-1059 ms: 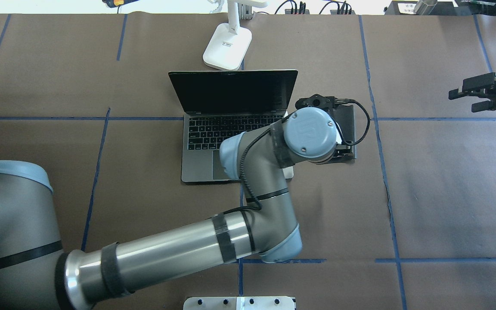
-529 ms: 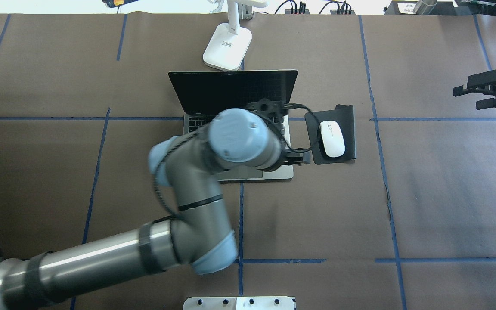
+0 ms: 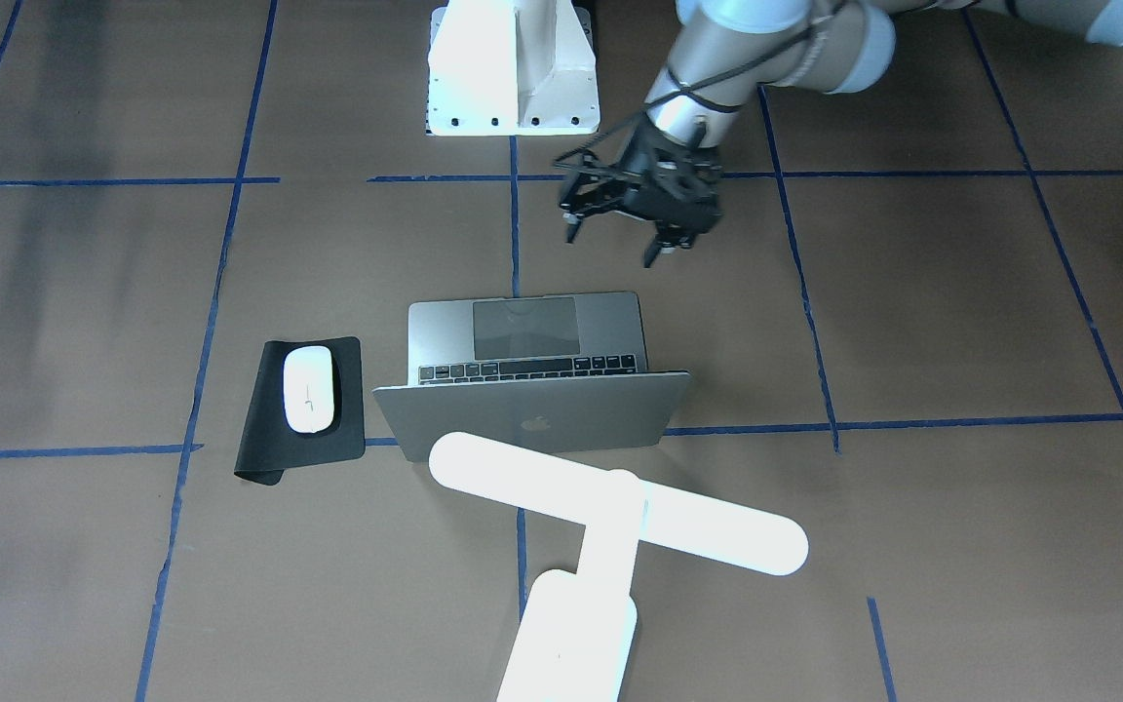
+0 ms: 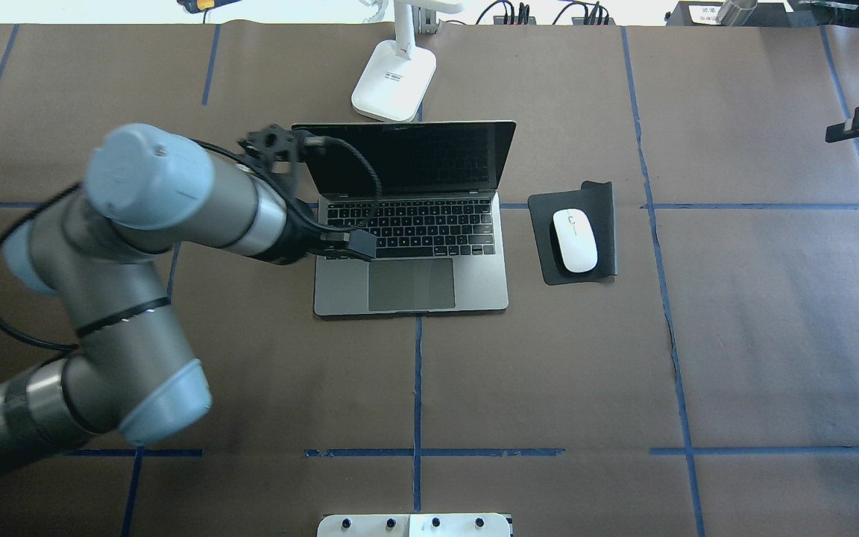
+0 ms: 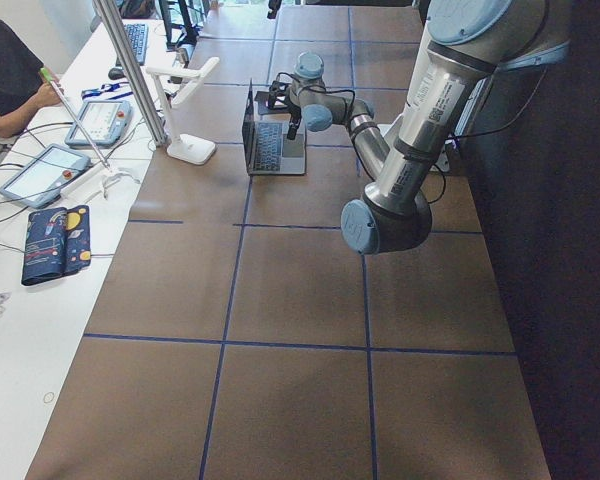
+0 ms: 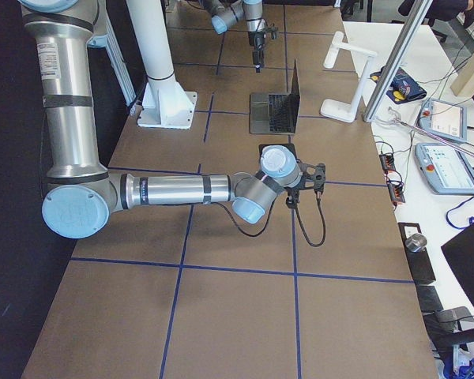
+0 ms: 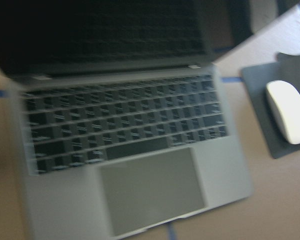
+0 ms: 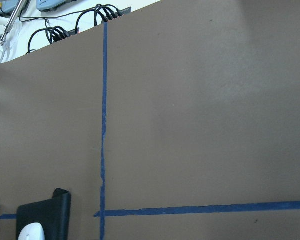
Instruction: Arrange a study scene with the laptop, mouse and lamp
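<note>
My left pincer [image 3: 612, 244] hangs spread and empty, raised near the open laptop's [image 4: 411, 283] left side. The mouse [image 4: 576, 240] lies on a black mat [image 4: 606, 224] just right of the laptop, and the lamp [image 3: 610, 502] stands behind its lid. My right pincer [image 4: 858, 142], spread and empty, is far right of it.

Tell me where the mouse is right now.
In the overhead view the mouse lies on the black mat, just right of the open laptop, on the robot's right half of the table.
</note>
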Controlling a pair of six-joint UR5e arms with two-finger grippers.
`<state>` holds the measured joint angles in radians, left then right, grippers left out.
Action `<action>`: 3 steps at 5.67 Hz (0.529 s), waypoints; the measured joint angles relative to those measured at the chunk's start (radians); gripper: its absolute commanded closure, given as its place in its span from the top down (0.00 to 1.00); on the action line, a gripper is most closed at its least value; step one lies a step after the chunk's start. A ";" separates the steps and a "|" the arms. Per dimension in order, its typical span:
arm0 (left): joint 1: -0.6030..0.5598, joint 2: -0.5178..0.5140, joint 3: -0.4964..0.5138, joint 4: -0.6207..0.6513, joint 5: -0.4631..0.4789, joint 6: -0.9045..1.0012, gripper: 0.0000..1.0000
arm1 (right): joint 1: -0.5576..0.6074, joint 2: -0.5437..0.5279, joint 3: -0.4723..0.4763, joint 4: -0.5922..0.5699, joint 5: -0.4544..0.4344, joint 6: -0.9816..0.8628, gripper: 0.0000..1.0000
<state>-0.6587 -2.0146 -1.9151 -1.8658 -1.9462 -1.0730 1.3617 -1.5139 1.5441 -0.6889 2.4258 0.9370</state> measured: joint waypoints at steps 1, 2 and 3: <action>-0.090 0.111 -0.036 -0.001 -0.040 0.116 1.00 | 0.036 -0.008 -0.001 -0.079 -0.004 -0.162 1.00; -0.196 0.221 -0.049 -0.001 -0.075 0.287 1.00 | 0.070 -0.020 -0.001 -0.175 0.000 -0.333 1.00; -0.300 0.315 -0.044 0.007 -0.089 0.489 1.00 | 0.098 -0.033 -0.001 -0.275 0.006 -0.490 1.00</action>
<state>-0.9585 -1.6997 -1.9589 -1.8592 -2.0355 -0.5843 1.4595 -1.5471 1.5434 -0.9642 2.4319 0.4469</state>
